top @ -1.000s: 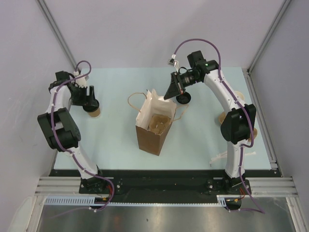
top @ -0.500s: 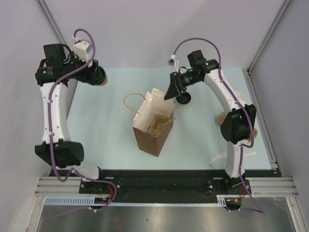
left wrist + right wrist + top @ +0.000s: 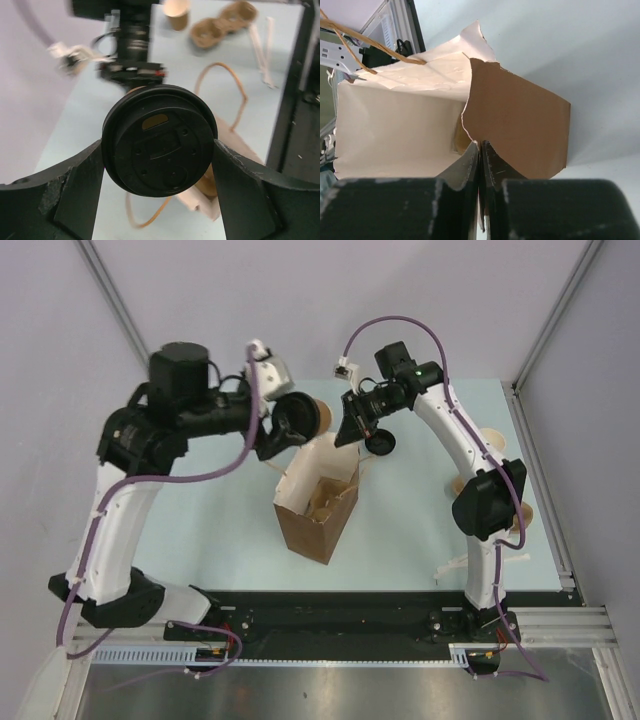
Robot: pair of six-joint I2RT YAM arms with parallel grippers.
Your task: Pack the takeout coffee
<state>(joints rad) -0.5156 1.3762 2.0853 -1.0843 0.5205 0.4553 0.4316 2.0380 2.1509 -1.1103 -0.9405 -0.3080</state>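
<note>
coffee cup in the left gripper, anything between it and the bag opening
Nothing visible. The left gripper holds the coffee cup by the bag, near its far rim; the right gripper pinches that rim, mouth open.

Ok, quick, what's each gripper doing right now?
Left gripper: closed on the coffee cup.
Right gripper: closed, pinching the rim of the paper bag.
</note>
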